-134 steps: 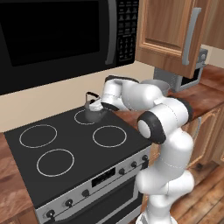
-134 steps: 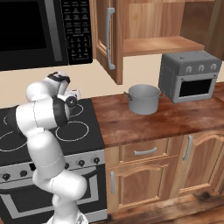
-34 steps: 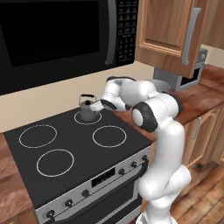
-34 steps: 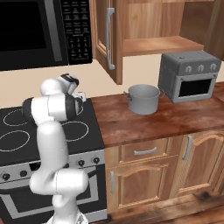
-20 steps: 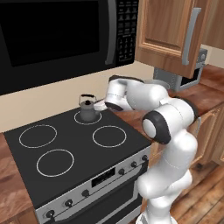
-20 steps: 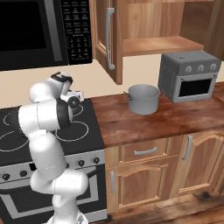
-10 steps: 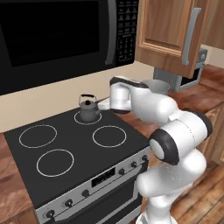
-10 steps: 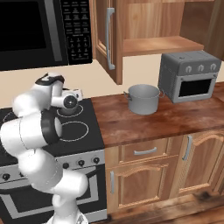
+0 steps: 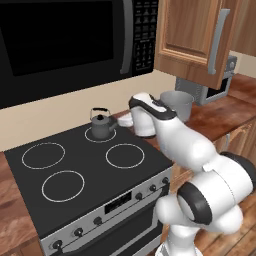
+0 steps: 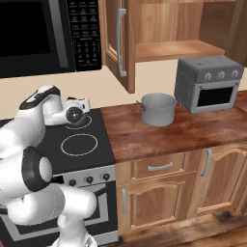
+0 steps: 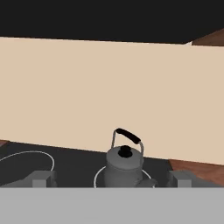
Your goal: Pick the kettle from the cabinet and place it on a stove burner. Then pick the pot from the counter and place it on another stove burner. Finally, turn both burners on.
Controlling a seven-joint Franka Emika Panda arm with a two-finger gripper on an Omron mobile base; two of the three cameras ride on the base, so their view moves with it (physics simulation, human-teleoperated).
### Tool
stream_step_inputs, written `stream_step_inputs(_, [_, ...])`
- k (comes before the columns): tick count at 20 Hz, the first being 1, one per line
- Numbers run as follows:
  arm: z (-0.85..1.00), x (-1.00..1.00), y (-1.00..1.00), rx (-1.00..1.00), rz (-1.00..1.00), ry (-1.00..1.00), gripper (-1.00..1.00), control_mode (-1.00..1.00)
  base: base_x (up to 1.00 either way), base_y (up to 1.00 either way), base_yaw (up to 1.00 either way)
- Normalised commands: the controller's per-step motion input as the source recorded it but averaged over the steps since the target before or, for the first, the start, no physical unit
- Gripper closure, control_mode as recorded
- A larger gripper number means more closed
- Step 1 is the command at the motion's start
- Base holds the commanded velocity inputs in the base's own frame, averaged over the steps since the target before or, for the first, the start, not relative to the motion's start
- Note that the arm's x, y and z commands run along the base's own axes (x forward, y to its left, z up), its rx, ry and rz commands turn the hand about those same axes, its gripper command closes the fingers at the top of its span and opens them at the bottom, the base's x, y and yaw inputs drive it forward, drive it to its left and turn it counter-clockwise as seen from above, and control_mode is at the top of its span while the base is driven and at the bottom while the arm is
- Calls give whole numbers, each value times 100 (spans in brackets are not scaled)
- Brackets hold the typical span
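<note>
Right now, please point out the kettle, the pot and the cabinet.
kettle [image 9: 102, 126], left base view, on its body.
pot [image 10: 158, 109], right base view, on its side wall.
cabinet [image 10: 170, 49], right base view, on its shelf.

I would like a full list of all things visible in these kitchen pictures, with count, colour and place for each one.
Small dark grey metal kettle: one, on the back right burner ring.
Wide light grey steel pot: one, on the counter, right of the cooktop.
White burner rings: four, on the black glass cooktop.
Reddish-brown wood counter: one, right of the stove.
Light brown wall cabinet: one, door open, shelf bare.
Black microwave: one, above the stove.
Grey toaster oven: one, on the counter.
End effector: one, open, facing the kettle, apart from it.
</note>
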Motion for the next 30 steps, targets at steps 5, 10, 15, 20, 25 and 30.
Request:
stream_step_inputs(5, [33, -57, -13, 0, 0, 0, -100, -100, 0, 0, 0])
stream_step_inputs(10, [39, -65, -5, 0, 0, 0, -100, -100, 0, 0, 0])
stream_step_inputs(15, [39, -56, 0, -2, 0, 0, -100, -100, 0, 0, 0])
stream_step_inputs(20, [43, -55, -1, -6, 0, 0, -100, -100, 0, 0, 0])
stream_step_inputs(25, [34, -55, -15, -14, 0, 0, -100, -100, 0, 0, 0])
stream_step_inputs(30, [31, -57, -11, -14, 0, 0, -100, -100, 0, 0, 0])
